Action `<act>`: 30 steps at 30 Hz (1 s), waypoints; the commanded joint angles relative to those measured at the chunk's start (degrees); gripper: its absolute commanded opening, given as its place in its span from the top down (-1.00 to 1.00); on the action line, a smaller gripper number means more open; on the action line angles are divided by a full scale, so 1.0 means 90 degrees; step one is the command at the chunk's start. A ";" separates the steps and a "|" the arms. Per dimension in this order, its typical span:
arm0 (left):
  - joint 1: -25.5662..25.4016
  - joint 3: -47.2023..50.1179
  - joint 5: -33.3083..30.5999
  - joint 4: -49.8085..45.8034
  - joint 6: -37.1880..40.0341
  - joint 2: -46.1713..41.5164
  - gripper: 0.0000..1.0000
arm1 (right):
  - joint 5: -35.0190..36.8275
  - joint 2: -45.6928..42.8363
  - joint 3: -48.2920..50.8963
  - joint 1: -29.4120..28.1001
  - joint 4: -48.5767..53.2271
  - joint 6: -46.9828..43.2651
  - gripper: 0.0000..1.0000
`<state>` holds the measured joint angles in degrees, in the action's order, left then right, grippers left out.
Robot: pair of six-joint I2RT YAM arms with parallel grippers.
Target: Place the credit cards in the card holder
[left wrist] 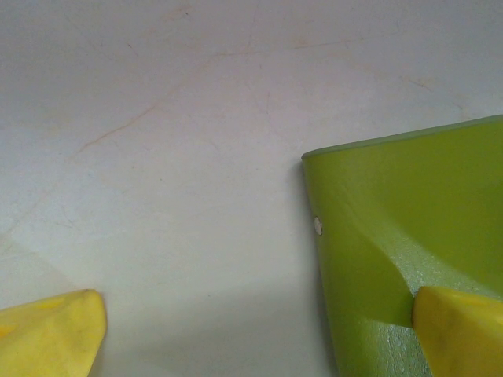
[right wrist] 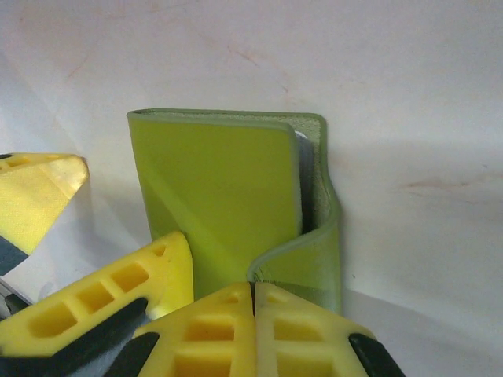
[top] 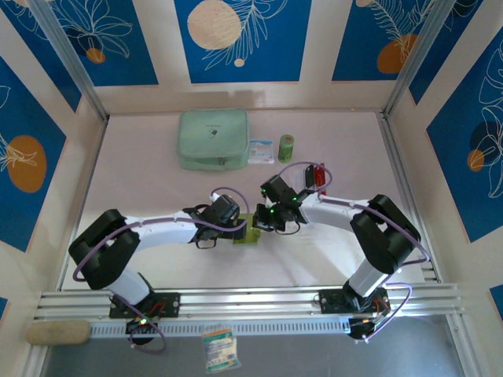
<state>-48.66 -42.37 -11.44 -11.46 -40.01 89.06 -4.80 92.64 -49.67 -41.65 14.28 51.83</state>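
The olive-green card holder (top: 250, 230) lies mid-table between my two grippers. It is folded, and its near flap (right wrist: 302, 263) curls up into my right gripper (right wrist: 253, 314), whose jaws are shut on that flap's edge. A grey inner sleeve (right wrist: 303, 161) shows in the gap at the card holder's right side. My left gripper (left wrist: 255, 338) is wide open and straddles the card holder's (left wrist: 401, 228) left edge, with one yellow fingertip (left wrist: 460, 330) resting on the cover. A narrow red object and a black one lie behind the right arm.
A pale mint zip pouch (top: 213, 139) lies at the back of the table. A small packet (top: 261, 151) and a green cylinder (top: 286, 148) sit to its right. The aluminium rail (top: 251, 300) runs along the near edge, and frame posts stand at both sides.
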 commanded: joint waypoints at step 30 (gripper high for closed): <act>-0.0084 0.0155 0.0178 0.0064 -0.0072 0.0471 -0.99 | 0.0053 0.0473 -0.0581 -0.0194 0.0035 -0.0160 1.00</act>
<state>-49.04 -42.37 -11.66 -11.29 -40.05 89.32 -3.22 95.96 -53.30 -42.76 16.16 51.00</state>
